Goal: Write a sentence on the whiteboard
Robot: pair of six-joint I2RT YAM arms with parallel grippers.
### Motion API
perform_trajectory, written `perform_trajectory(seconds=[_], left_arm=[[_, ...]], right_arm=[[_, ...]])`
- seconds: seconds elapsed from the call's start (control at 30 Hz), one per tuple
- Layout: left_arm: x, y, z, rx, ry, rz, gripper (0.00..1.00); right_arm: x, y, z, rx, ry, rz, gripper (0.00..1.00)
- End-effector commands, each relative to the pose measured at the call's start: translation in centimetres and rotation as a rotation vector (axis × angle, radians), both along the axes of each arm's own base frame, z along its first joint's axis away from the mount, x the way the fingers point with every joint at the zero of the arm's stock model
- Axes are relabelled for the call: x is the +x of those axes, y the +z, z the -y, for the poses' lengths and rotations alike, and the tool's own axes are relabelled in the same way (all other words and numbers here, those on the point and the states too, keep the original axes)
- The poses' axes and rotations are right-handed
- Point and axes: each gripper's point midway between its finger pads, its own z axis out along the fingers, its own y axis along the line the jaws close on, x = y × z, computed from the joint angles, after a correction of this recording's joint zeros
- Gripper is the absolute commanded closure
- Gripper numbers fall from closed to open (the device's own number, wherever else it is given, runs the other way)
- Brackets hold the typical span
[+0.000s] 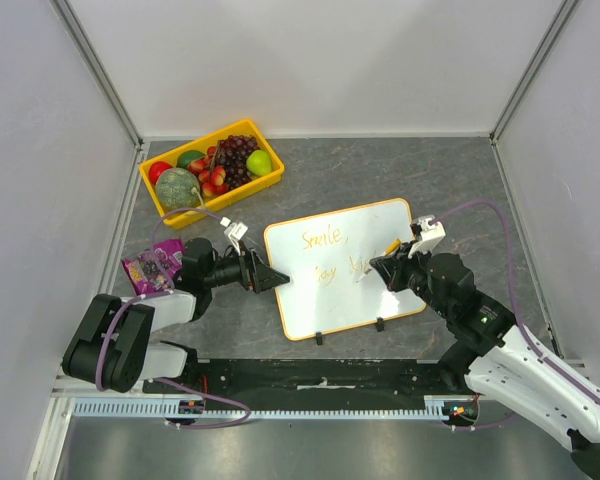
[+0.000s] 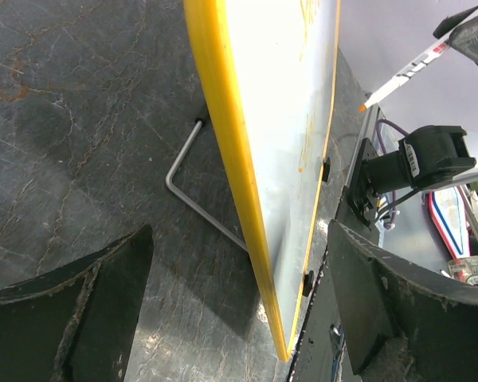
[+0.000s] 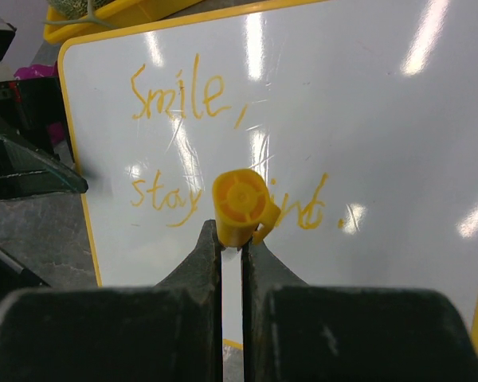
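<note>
While pinching marker [image 3: 240, 205] in R gripper [image 3: 232, 239], holds L gripper [image 1: 272, 279] spread around whiteboard [image 1: 375, 222] edge; looks finished w/ 2-line sentence [image 3: 178, 97].

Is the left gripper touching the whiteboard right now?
Apart. The left wrist view shows the whiteboard inside the open left gripper, a clear gap on each side.

The marker [image 3: 240, 204] is covering part of the second line of the sentence [image 3: 175, 97], perhaps a "k". The whiteboard [image 3: 366, 119] is running past the right wrist view's right edge; from the left wrist the writing is showing too edge-on to read.
</note>
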Motion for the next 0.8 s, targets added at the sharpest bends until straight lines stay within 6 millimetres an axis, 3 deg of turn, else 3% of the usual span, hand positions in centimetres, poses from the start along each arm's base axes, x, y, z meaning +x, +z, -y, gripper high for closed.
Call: perform_trajectory(seconds=[0.0,0.37,0.77], left_arm=[[0.3,0.5,0.0,0.011,-0.006,0.073,0.07],[0.3,0.5,0.0,0.01,-0.004,0.068,0.07],[0.4,0.5,0.0,0.01,-0.006,0.067,0.07]], right_arm=[[-1.2,0.7,-0.9,0.076,0.046,-0.05,1.0],[-2.8,0.0,-0.1,0.094,0.039,-0.112,1.0],[-4.5,-2.4,0.2,0.091,0.048,-0.224,1.0]])
